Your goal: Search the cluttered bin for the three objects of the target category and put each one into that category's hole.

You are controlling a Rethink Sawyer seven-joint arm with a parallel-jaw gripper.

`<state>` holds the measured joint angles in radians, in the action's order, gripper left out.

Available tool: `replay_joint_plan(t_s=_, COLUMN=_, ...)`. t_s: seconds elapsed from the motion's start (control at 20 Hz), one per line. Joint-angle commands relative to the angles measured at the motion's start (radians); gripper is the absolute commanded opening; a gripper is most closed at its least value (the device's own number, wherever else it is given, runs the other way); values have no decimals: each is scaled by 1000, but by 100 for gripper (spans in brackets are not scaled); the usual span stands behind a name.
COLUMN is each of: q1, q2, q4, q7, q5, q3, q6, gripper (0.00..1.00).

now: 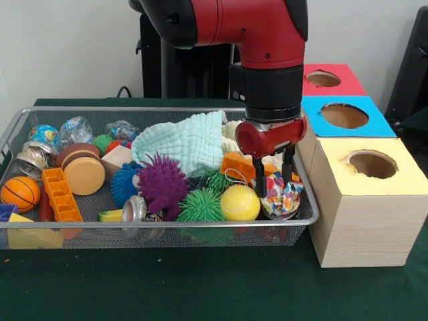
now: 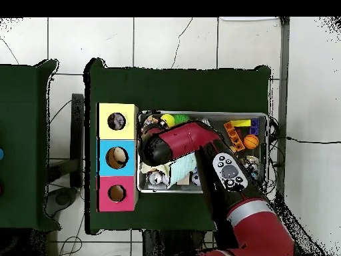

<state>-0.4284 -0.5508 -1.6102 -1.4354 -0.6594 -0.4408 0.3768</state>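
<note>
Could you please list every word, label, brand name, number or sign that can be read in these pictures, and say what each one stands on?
None can be read.
Small white fabric piece with red, blue, yellow and green patches, between the fingers of the gripper: colour patches only, no letters.
Round buttons on the red and black robot arm: any marks too small to read.
Yellow-topped pale wooden box: blank.

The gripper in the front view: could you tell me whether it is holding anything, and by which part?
The gripper straddles the top of a multicoloured fabric piece in the bin; whether it is gripped cannot be told.
</note>
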Motion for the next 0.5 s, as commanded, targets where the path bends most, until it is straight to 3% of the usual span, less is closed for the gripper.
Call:
replay_joint_plan(t_s=0.05, q1=-4, q2=42, q4=-61, q7=-92, q5=-21, q3=74, q6=22, gripper=100)
replay_joint_plan(t_s=0.45, q1=-39, q2=74, q4=-68, q7=-70, q5=-13, q3=38, q6=-20, gripper=100)
replay_joint_plan(t_s=0.5, q1=-43, q2=75, q4=-70, q7=-68, q5=-9, q3=33, q6=-18, gripper=0)
